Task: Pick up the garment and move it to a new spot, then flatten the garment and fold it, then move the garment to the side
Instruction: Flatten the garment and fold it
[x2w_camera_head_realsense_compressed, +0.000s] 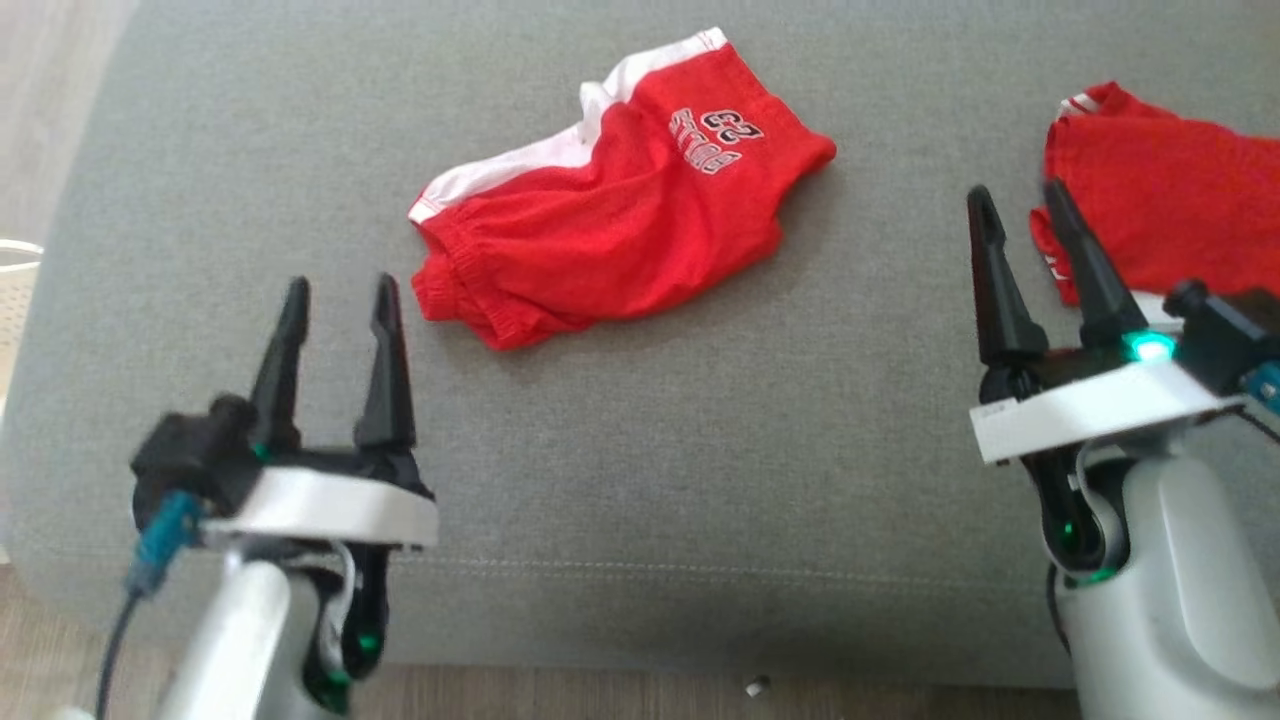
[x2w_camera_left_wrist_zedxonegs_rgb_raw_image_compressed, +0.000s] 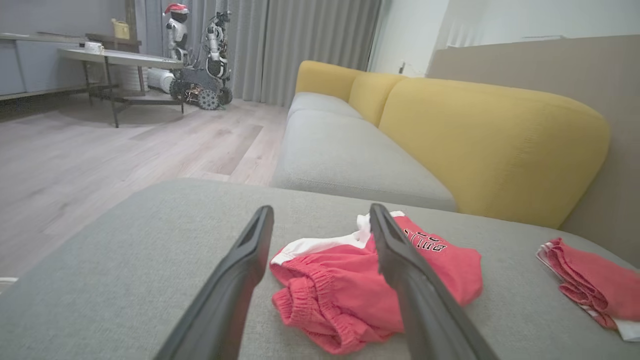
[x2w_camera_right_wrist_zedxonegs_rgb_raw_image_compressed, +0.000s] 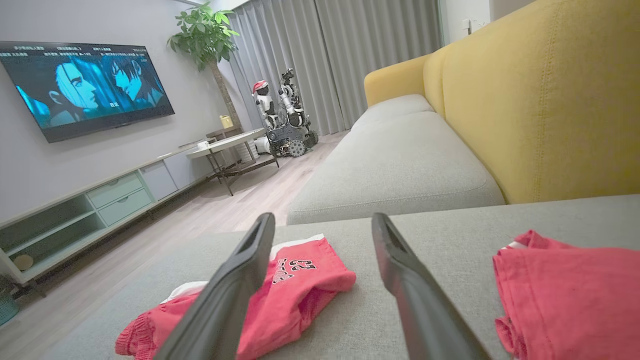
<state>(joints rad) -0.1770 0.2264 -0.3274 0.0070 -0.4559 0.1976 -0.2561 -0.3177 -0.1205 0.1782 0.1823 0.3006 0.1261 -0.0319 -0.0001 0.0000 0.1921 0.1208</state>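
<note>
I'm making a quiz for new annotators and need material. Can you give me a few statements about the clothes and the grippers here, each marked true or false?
1. The left gripper and the right gripper are both open and hold nothing. True.
2. The red shorts lie neatly folded on the grey cushion. False: they lie bunched and rumpled, not folded.
3. A second red garment lies on the robot's right of the shorts, apart from them. True.
4. The left gripper is clamped on the shorts' waistband. False: its fingers are clear of the shorts, with bare cushion between.
5. The shorts carry the number 23. True.
</note>
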